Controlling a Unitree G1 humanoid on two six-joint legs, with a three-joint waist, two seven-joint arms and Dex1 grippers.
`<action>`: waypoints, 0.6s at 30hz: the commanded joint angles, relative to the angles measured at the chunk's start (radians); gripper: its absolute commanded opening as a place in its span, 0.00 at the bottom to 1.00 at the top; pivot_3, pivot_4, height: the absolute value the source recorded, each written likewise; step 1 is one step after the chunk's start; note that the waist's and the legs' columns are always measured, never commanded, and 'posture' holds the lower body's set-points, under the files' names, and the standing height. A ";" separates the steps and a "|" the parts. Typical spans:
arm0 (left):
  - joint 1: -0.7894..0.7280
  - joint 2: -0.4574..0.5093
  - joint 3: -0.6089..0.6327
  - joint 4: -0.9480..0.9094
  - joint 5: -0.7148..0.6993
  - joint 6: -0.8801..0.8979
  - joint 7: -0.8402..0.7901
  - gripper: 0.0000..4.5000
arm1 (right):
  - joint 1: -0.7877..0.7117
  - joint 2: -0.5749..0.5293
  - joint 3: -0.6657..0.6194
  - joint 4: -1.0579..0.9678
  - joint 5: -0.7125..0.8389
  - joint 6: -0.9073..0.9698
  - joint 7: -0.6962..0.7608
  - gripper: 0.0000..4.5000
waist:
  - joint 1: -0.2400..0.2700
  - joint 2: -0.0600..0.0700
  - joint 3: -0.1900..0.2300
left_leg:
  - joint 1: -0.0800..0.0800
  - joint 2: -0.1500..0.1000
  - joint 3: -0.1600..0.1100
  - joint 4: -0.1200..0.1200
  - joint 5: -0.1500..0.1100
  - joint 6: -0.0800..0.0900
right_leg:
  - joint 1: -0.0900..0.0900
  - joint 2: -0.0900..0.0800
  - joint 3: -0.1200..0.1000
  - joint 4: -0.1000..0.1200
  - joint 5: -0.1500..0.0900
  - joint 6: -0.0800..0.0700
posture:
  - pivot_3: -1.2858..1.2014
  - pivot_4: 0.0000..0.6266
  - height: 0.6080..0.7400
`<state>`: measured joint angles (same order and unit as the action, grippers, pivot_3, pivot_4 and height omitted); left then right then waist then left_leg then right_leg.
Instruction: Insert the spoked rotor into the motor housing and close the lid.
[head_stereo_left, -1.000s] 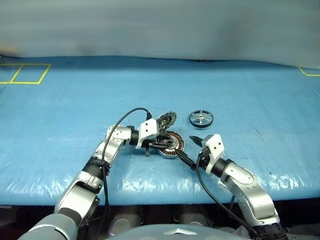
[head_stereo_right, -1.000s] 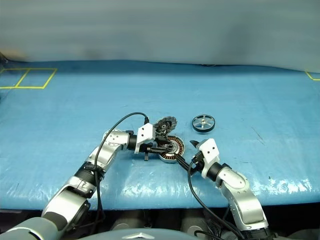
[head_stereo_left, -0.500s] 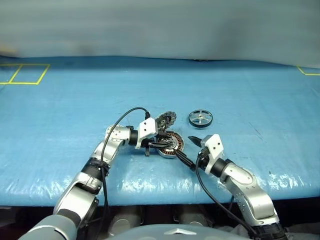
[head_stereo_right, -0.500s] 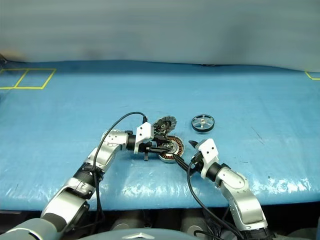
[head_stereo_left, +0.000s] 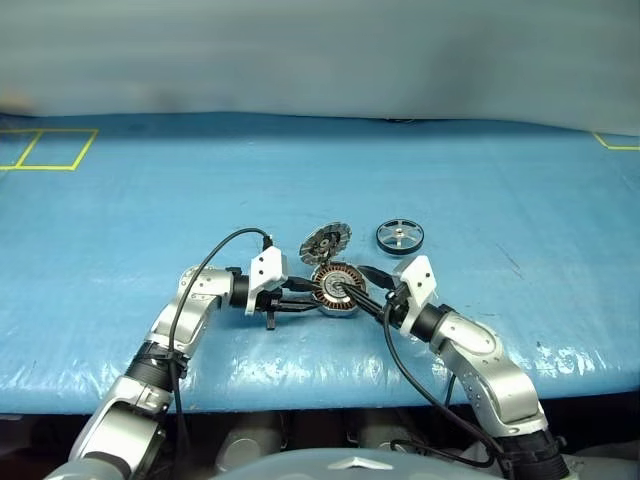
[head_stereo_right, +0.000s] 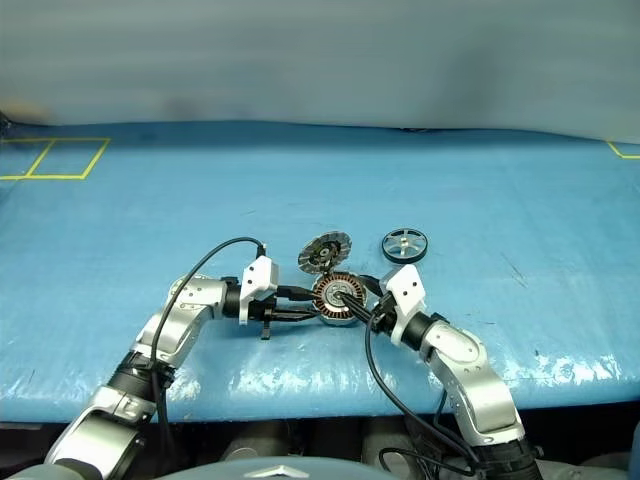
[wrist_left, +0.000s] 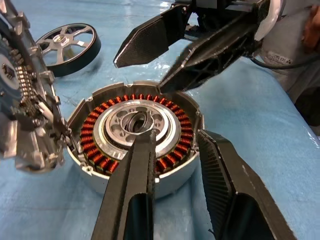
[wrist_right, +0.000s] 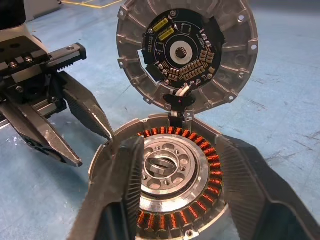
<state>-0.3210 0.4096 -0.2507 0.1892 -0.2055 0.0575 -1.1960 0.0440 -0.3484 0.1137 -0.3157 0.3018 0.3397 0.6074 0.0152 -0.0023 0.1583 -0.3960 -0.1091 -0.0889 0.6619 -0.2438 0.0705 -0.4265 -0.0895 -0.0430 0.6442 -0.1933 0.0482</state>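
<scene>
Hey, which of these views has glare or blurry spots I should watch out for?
Left eye view: glossy wrinkle highlights along the near edge of the blue table cover. Left wrist view: copper windings of the motor housing are sharp, the near black fingers soft. Right wrist view: the lid is crisp.

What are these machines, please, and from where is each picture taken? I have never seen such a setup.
This is a humanoid robot with two arms. Each arm ends in a hand with two black fingers. The two wide pictures come from cameras in its head and look down over a table with a blue cover. The two close pictures come from cameras on its wrists.

On the cover lies a round motor housing with copper windings. Its hinged lid stands open. A spoked rotor lies beside it, untouched.

The left hand and the right hand are open at the housing, one on each side. Neither lifts anything.
</scene>
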 joint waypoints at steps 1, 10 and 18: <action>0.024 0.010 0.044 -0.028 -0.023 -0.020 0.033 0.31 | -0.031 -0.002 0.013 -0.013 0.007 0.016 0.008 0.28 | 0.000 0.000 0.000 | 0.000 0.000 0.000 0.000 0.000 0.000 | 0.000 0.000 0.000 0.000 0.000 0.000 | 0.52 0.24 1.00; 0.083 -0.003 0.101 -0.010 -0.043 -0.027 0.104 0.31 | -0.071 -0.031 0.079 -0.014 -0.057 0.076 -0.005 0.01 | 0.003 0.000 0.000 | 0.000 0.000 0.001 0.000 0.000 0.000 | 0.000 0.000 0.000 0.000 0.000 0.000 | 0.52 0.24 1.00; 0.089 -0.013 0.094 -0.019 -0.045 -0.029 0.121 0.31 | -0.078 -0.047 0.082 -0.021 -0.081 0.102 -0.017 0.01 | 0.004 0.000 0.000 | 0.000 0.000 0.001 0.000 0.000 0.000 | 0.000 0.000 0.000 0.000 0.000 0.000 | 0.52 0.24 1.00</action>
<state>-0.2317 0.3991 -0.1663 0.1935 -0.2384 0.0398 -1.0795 -0.0263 -0.3900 0.1914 -0.3122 0.2198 0.4418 0.5861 0.0187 -0.0023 0.1583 -0.3961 -0.1093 -0.0883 0.6619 -0.2438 0.0702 -0.4266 -0.0898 -0.0427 0.6439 -0.1932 0.0483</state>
